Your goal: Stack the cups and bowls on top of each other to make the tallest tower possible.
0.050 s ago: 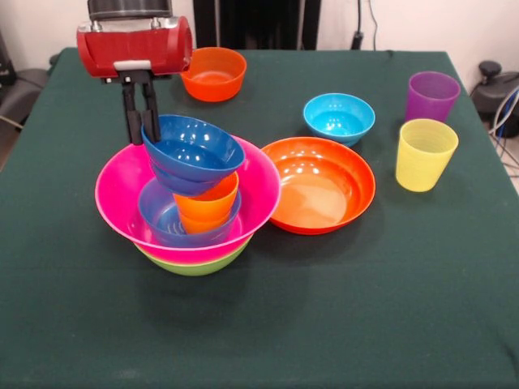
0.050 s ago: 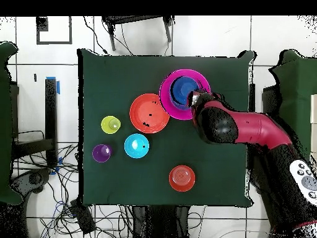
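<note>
The tower stands at the left: a lime green bowl [image 1: 195, 265] carries the big pink bowl [image 1: 113, 185] [image 2: 186, 75], which holds a small blue bowl [image 1: 162, 220] with an orange cup [image 1: 209, 207] in it. A dark blue bowl [image 1: 195, 150] [image 2: 180, 91] hangs tilted above the orange cup. My gripper [image 1: 143, 134] comes down behind it and is shut on the far rim of the dark blue bowl. From overhead the arm [image 2: 223, 127] hides the gripper. To the right stand a purple cup [image 1: 431, 96] [image 2: 101, 152] and a yellow cup [image 1: 426, 154] [image 2: 111, 124], both upright.
A shallow orange bowl [image 1: 320, 185] [image 2: 148, 113] lies touching the pink bowl's right side. A cyan bowl [image 1: 339, 117] [image 2: 136, 145] sits behind it. A small orange bowl [image 1: 213, 73] [image 2: 182, 178] stands at the back, close to the gripper's red housing [image 1: 134, 47].
</note>
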Robot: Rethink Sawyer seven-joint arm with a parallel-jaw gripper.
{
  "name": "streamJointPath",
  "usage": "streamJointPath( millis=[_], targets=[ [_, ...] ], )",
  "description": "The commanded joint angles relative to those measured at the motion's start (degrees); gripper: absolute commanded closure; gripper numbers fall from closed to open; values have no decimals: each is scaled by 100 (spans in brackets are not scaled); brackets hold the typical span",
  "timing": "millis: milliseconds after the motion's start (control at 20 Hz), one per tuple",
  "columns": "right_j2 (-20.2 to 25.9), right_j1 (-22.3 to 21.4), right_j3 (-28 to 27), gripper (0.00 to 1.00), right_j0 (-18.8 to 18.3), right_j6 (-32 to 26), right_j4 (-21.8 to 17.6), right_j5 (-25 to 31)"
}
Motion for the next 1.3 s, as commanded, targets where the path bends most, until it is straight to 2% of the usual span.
streamJointPath(
  millis=[50,500,850,1300],
  targets=[
    [43,-103,253,100,181,-136,-260,229],
    [-58,-76,265,100,283,-29,-332,100],
    [-456,-196,350,100,672,369,-439,-243],
    [-556,-214,349,100,749,336,-354,-285]
  ],
)
